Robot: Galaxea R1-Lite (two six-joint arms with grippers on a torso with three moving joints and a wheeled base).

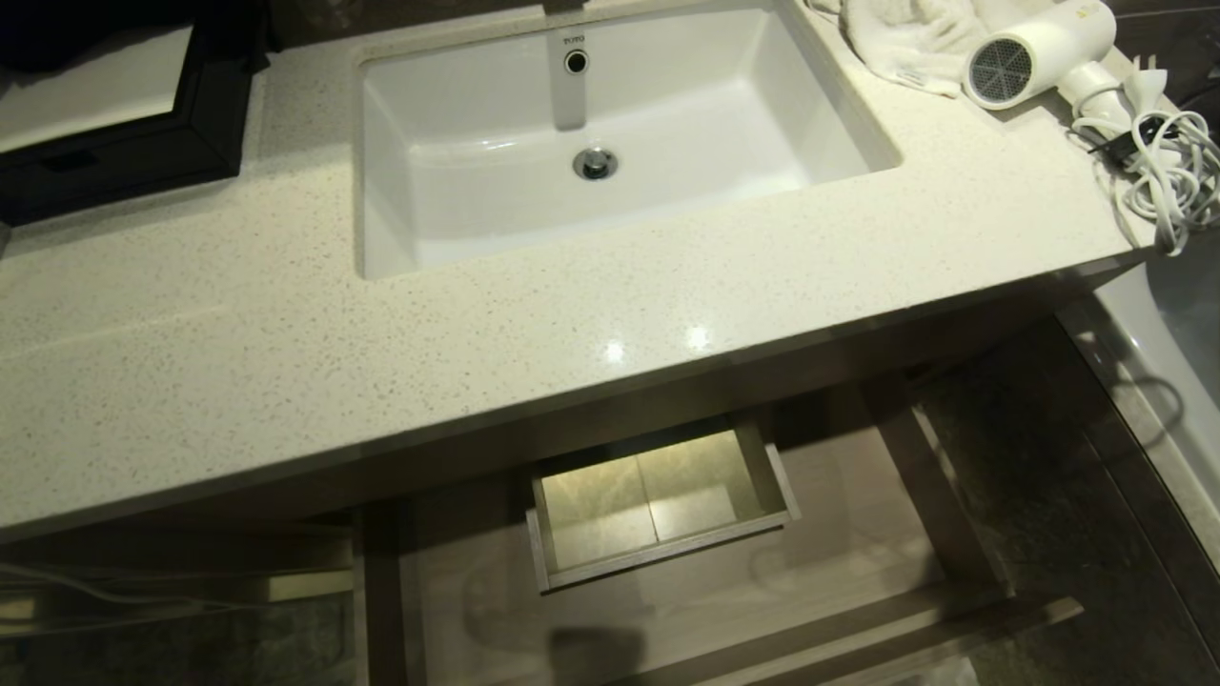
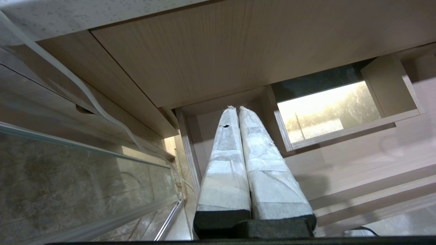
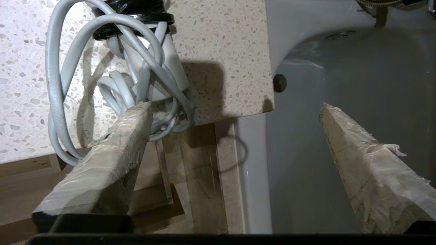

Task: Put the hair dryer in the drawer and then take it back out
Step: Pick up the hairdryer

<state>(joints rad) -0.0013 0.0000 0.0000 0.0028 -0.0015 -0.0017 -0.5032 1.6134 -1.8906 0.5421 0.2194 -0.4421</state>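
The white hair dryer (image 1: 1034, 52) lies on the counter's far right corner, its grey grille facing the sink, and its bundled cord (image 1: 1158, 171) hangs over the edge. Below the counter the wood-grain drawer (image 1: 839, 543) stands pulled out, with a boxed cutout (image 1: 658, 505) at its middle back and nothing in it. Neither arm shows in the head view. My right gripper (image 3: 235, 104) is open above the counter's corner, one fingertip (image 3: 143, 112) against the cord loops (image 3: 58, 85) beside the hair dryer's handle (image 3: 173, 64). My left gripper (image 2: 237, 108) is shut and empty, low before the drawer (image 2: 357, 153).
A white towel (image 1: 905, 38) lies bunched behind the hair dryer. The white sink (image 1: 610, 219) is set into the speckled counter (image 1: 286, 362). A black box (image 1: 124, 133) stands at the far left. A grey bathtub (image 3: 340, 68) borders the counter's right end.
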